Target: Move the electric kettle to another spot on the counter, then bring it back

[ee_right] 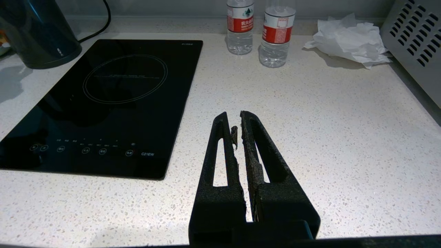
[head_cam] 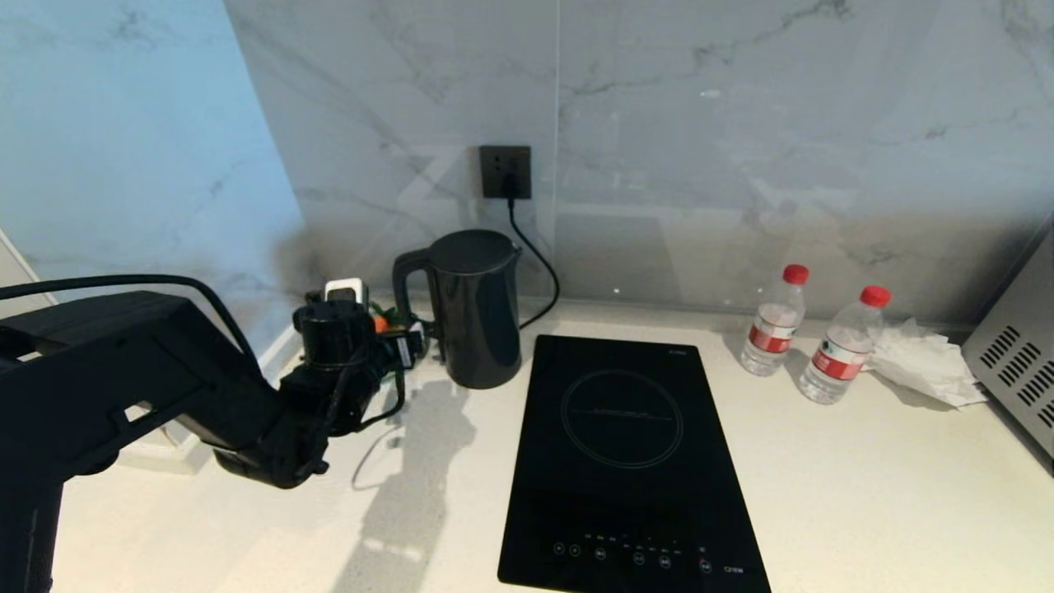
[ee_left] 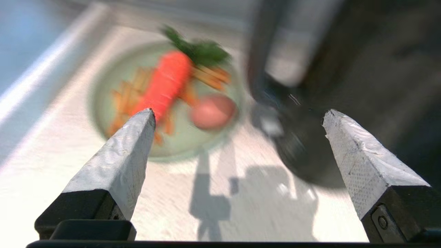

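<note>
The left end effector (ee_left: 237, 115) hangs over the desk (ee_left: 62, 162) with its fingers spread wide and nothing between them. Just beyond it the electric kettle (head_cam: 478, 309) stands upright on the desk, handle facing it, untouched. The right end effector (ee_right: 237, 120) sits closed and empty, well apart from the kettle.

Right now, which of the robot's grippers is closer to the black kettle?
The left. The left gripper is open beside the electric kettle, by its handle; the right gripper is shut over the counter, to the right of the hob.
</note>
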Available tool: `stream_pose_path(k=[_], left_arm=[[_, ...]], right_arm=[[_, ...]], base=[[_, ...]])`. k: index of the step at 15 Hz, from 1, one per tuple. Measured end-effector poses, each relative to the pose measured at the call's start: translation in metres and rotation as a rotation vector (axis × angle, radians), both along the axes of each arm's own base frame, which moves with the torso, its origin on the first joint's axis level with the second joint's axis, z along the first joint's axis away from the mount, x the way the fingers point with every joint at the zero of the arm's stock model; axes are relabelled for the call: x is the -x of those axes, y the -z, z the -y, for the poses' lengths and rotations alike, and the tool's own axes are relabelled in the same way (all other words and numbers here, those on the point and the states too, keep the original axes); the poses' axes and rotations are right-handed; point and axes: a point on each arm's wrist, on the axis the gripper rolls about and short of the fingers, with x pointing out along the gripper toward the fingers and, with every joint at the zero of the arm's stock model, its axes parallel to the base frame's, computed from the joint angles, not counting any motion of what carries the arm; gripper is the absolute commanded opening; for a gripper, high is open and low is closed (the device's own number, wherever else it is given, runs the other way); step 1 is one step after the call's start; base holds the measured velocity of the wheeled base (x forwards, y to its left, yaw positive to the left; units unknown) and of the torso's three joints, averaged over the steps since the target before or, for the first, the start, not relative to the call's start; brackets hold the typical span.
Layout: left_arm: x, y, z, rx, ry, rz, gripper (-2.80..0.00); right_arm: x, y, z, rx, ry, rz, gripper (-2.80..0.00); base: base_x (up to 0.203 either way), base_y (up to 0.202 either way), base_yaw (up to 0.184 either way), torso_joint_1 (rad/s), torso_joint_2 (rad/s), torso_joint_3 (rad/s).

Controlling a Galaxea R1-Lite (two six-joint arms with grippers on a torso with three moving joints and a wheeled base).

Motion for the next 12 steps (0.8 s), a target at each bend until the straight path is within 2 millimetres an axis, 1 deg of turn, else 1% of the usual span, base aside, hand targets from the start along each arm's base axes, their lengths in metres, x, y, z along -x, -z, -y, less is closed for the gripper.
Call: stream_pose_path(k=[3, 5, 6, 7, 8, 10, 12], left_arm=[[0.002, 0.011, 0.0, -0.064, 0.047, -0.023, 0.0], [-0.003, 0.02, 0.004, -0.081, 0.056, -0.023, 0.0], [-0.008, 0.024, 0.005, -0.095, 0.058, -0.012, 0.0], [-0.016, 0.026, 0.007, -0.111, 0.057, 0.006, -2.48], [-0.024, 0.028, 0.007, -0.125, 0.054, 0.02, -2.8], [-0.041, 0.034, 0.009, -0.157, 0.049, 0.041, -2.8], [-0.051, 0.046, 0.009, -0.208, 0.05, 0.039, -2.8]], right_arm=[[0.0, 0.0, 0.0, 0.0, 0.0, 0.0, -2.8], [0.0, 0.0, 0.0, 0.0, 0.0, -0.001, -2.8], [0.0, 0.0, 0.0, 0.0, 0.0, -0.001, -2.8], [0.0, 0.0, 0.0, 0.0, 0.0, -0.001, -2.8], [0.0, 0.0, 0.0, 0.0, 0.0, -0.001, -2.8], [0.0, 0.0, 0.0, 0.0, 0.0, 0.0, -2.8], [0.0, 0.0, 0.0, 0.0, 0.0, 0.0, -2.8]], base=[[0.0, 0.0, 0.0, 0.0, 0.0, 0.0], [0.0, 0.0, 0.0, 0.0, 0.0, 0.0], [0.0, 0.0, 0.0, 0.0, 0.0, 0.0], [0.0, 0.0, 0.0, 0.0, 0.0, 0.0], [0.0, 0.0, 0.0, 0.0, 0.0, 0.0], [0.0, 0.0, 0.0, 0.0, 0.0, 0.0], [0.0, 0.0, 0.0, 0.0, 0.0, 0.0]])
